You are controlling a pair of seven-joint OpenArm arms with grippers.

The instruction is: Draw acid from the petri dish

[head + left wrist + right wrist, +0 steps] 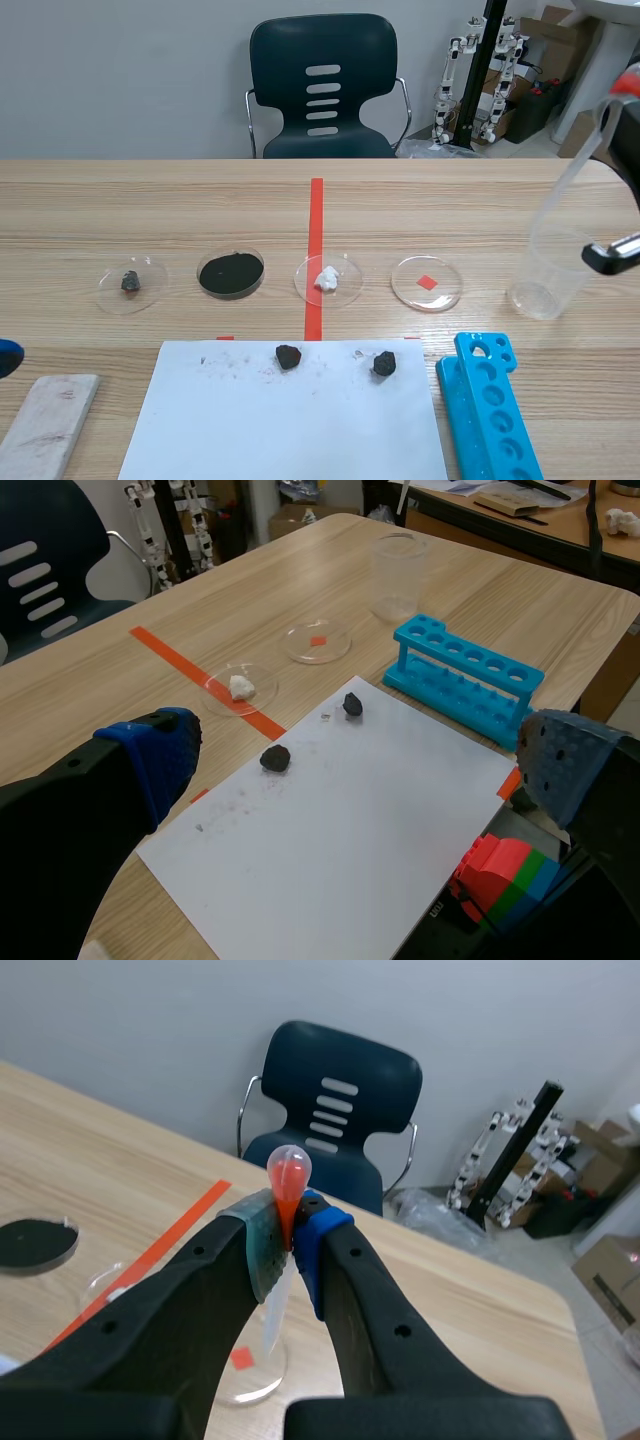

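The clear petri dish (427, 283) lies over a red tape square, right of the red line; it also shows in the left wrist view (317, 642) and in the right one. My right gripper (290, 1232) is shut on a pipette (286, 1174), its red bulb above the pads and its clear stem hanging below. In the scene view the pipette (578, 168) slants at the far right, above the beaker (545, 272). My left gripper (355, 770) stands open and empty at the table's near left edge (5, 356).
Three more dishes sit in the row: dark rock (130, 283), black powder (231, 273), white lump (327, 279). White paper (285, 415) carries two dark rocks. A blue tube rack (490, 410) stands at its right, a grey block (45, 425) at the near left.
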